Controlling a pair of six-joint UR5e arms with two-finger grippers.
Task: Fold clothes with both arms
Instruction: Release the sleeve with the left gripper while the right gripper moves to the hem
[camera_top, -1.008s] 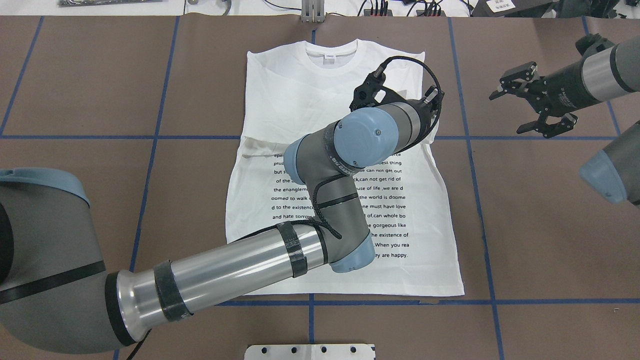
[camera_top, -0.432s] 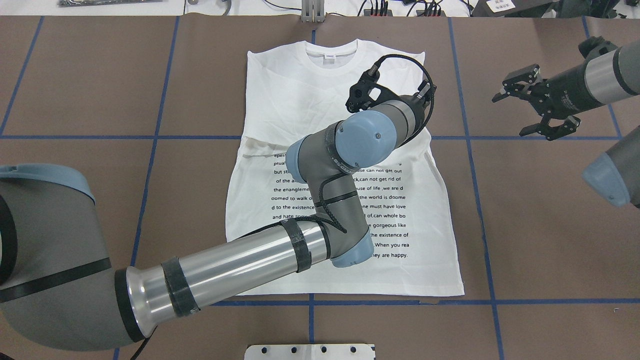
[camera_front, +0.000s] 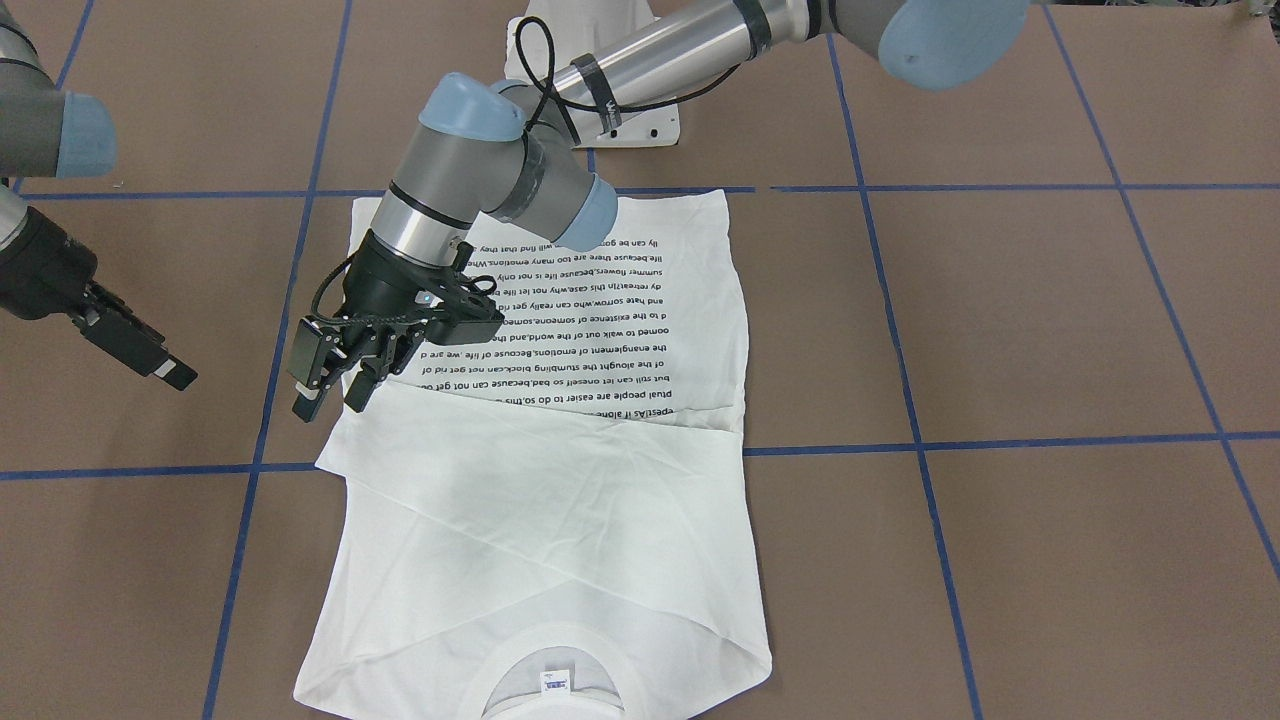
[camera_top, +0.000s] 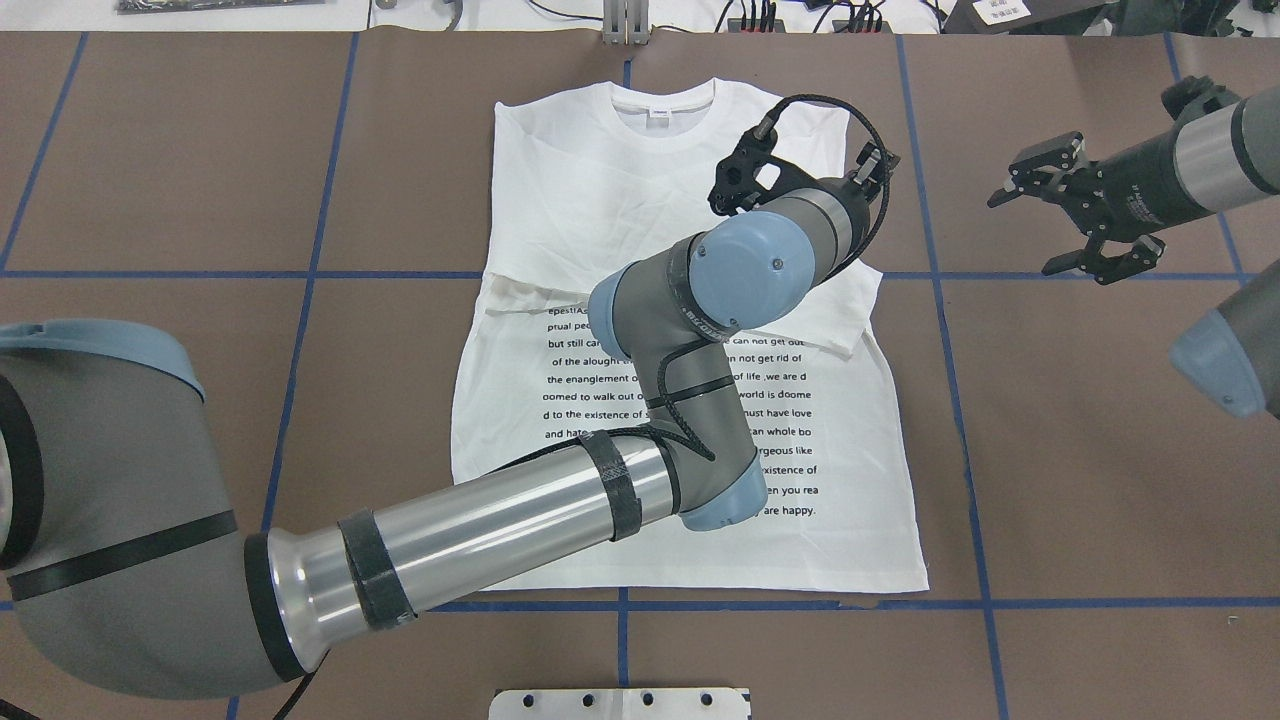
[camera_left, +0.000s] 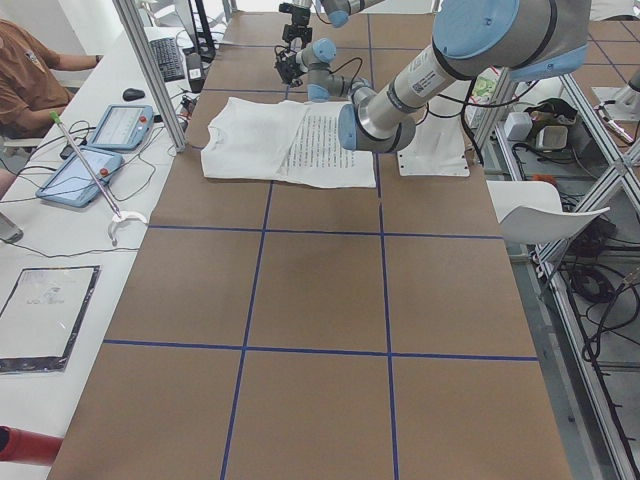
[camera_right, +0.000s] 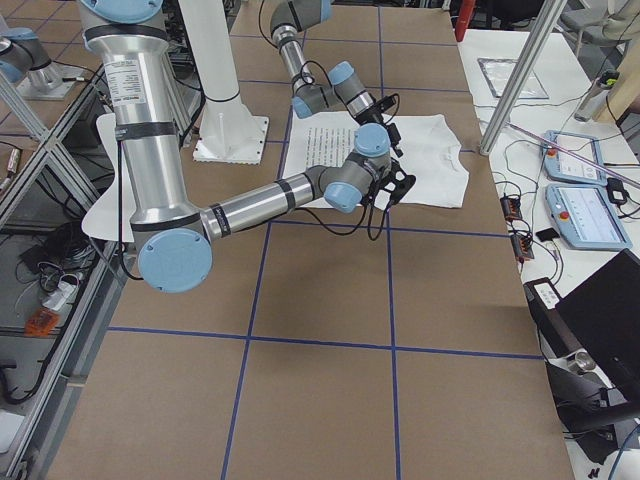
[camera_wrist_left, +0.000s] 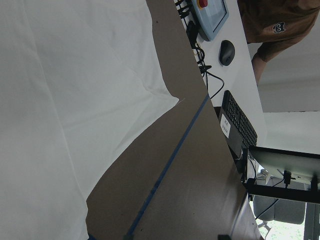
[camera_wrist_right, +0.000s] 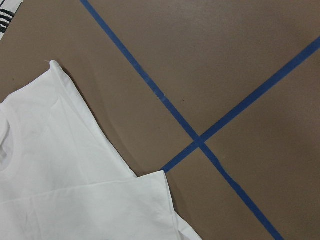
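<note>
The white shirt (camera_top: 600, 200) lies flat on the brown table, collar (camera_top: 662, 105) at the far end and the black printed text toward the robot. Its sleeves are folded across the chest (camera_front: 560, 520). My left arm (camera_top: 740, 265) reaches across the shirt's right side. In the front view the left gripper (camera_front: 335, 385) hangs open just above the shirt's edge, beside the folded sleeve's corner (camera_front: 325, 462), holding nothing. My right gripper (camera_top: 1075, 225) stands open over bare table, well to the right of the shirt. Neither wrist view shows fingers, only cloth (camera_wrist_left: 60, 100) (camera_wrist_right: 65, 175) and table, and in the left one also a person, a keyboard and a mouse.
Blue tape lines (camera_top: 940, 275) mark a grid on the table. The white pedestal plate (camera_top: 620, 703) sits at the near edge. Cables and plugs (camera_top: 780, 15) run along the far edge. A person (camera_left: 25, 80) sits by tablets (camera_left: 95, 170) on the side table.
The left wrist has swung a little to the right. A sleeve corner now juts out at the shirt's right edge. The right gripper has stayed almost in place.
</note>
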